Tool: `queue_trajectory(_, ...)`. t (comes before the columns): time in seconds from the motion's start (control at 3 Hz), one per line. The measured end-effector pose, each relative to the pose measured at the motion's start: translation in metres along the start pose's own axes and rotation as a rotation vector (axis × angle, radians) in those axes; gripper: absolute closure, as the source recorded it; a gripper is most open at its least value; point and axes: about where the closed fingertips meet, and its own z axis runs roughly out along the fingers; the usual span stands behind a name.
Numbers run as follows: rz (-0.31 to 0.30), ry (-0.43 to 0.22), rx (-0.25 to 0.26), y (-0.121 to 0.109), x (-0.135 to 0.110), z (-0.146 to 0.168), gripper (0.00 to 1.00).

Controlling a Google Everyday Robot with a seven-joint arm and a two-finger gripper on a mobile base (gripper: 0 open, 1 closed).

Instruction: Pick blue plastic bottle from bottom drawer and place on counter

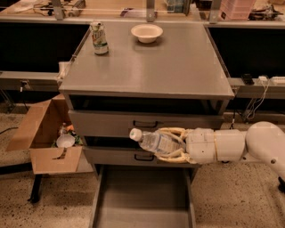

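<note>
The blue plastic bottle (153,141) is clear with a white cap and lies sideways, cap to the left, in my gripper (171,143). The pale fingers (170,131) are shut on it above and below. The gripper holds it in the air in front of the two closed drawer fronts, above the open bottom drawer (141,200), whose bare grey floor shows below. My white arm (231,144) reaches in from the right. The counter (164,67) is the grey cabinet top above.
A green-and-white can (99,38) and a white bowl (147,32) stand at the back of the counter. An open cardboard box (46,133) with clutter sits left of the cabinet. A wooden workbench (111,9) runs behind. Cables hang at the right.
</note>
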Motion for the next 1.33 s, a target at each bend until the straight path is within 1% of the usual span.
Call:
queue_trajectory(0.33, 0.0, 0.0, 0.0, 0.0, 0.0, 0.0, 1.0)
queue_trajectory(0.67, 0.02, 0.041, 0.007, -0.022, -0.004, -0.004, 1.0)
queue_trajectory(1.0, 0.026, 0.156, 0.035, -0.074, -0.019, -0.018, 1.0)
queue_trajectory(1.33, 0.009, 0.353, 0.066, -0.137, -0.041, -0.046, 1.0)
